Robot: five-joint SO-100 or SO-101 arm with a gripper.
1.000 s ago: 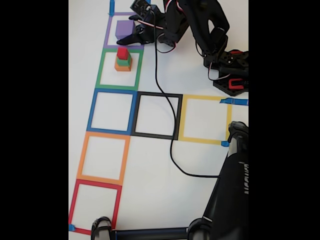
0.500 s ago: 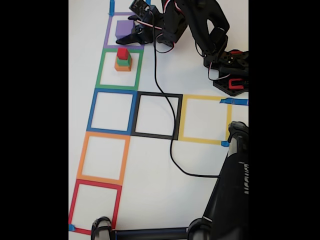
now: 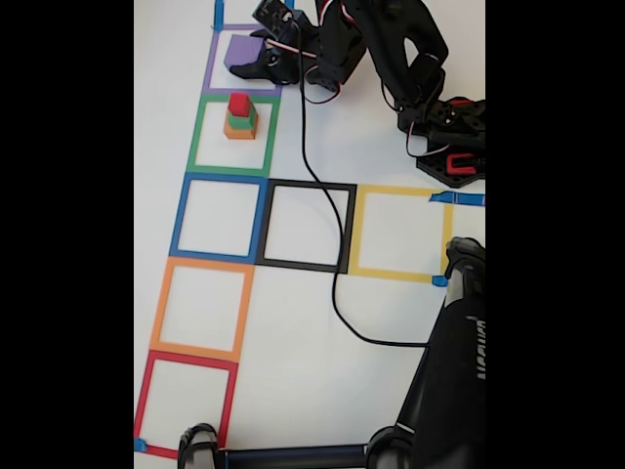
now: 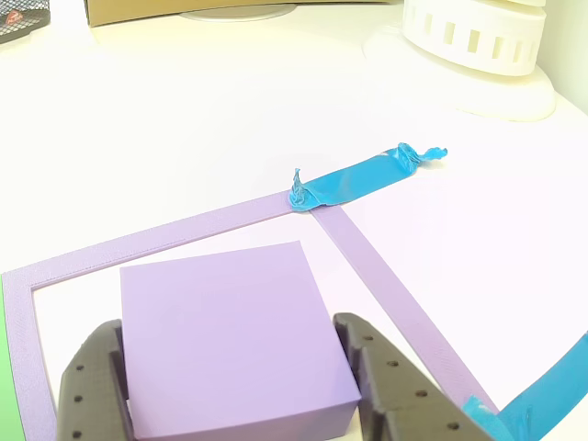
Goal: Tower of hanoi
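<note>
Hand (image 4: 239, 386) closed on purple block (image 4: 230, 331)
Fingers (image 4: 92, 390) pinched its sides inside the purple square (image 3: 209, 59); half a second before they stood wider. Stack (image 3: 239, 115) unchanged.

My gripper (image 3: 262, 44) straddles the largest block (image 4: 230, 340), one finger (image 4: 92, 386) at each side, inside the topmost tape square (image 3: 209, 61) in the fixed view. The three-block stack (image 3: 239, 115) stands in the next square (image 3: 198, 137) below.
</note>
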